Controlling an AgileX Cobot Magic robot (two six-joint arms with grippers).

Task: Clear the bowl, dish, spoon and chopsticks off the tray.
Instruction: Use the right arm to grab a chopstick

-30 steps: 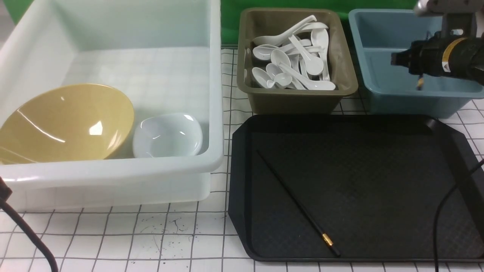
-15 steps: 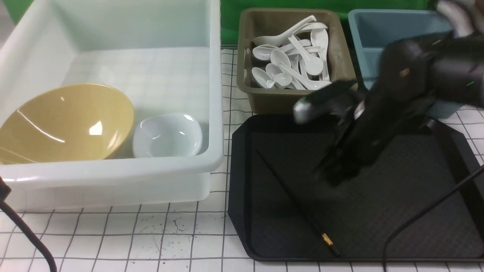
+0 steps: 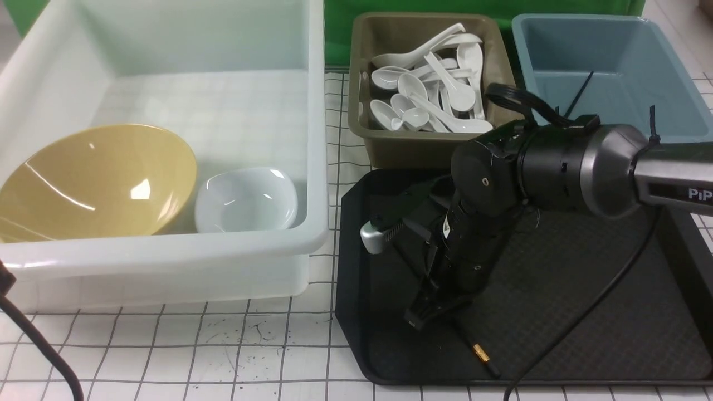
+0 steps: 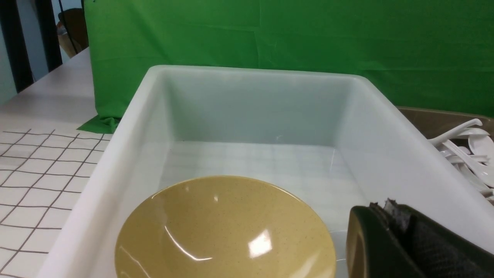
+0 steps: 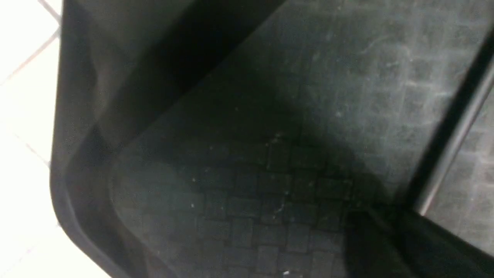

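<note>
One black chopstick (image 3: 480, 353) with a gold band lies aslant on the black tray (image 3: 585, 312). My right gripper (image 3: 428, 313) is down on the tray at the stick's middle, fingers on either side of it. In the right wrist view the chopstick (image 5: 455, 127) runs into the dark fingers (image 5: 370, 243), whose gap is hidden. Another black chopstick (image 3: 579, 92) leans in the blue bin (image 3: 523, 33). The yellow bowl (image 3: 97, 181) and white dish (image 3: 247, 200) sit in the white tub (image 3: 167, 256). White spoons (image 3: 429, 94) fill the brown bin (image 3: 434, 150). My left gripper (image 4: 386, 206) hangs shut and empty in front of the tub.
The tub stands left of the tray, the brown and blue bins behind it. A green cloth (image 4: 270, 38) hangs at the back. The right arm's black cable (image 3: 585, 317) trails across the tray. Gridded white tabletop (image 3: 223, 345) lies in front.
My right arm swung from above the blue bin down onto the tray, reaching the chopstick's middle. Its jaws have been narrowing. The left arm has not moved.
</note>
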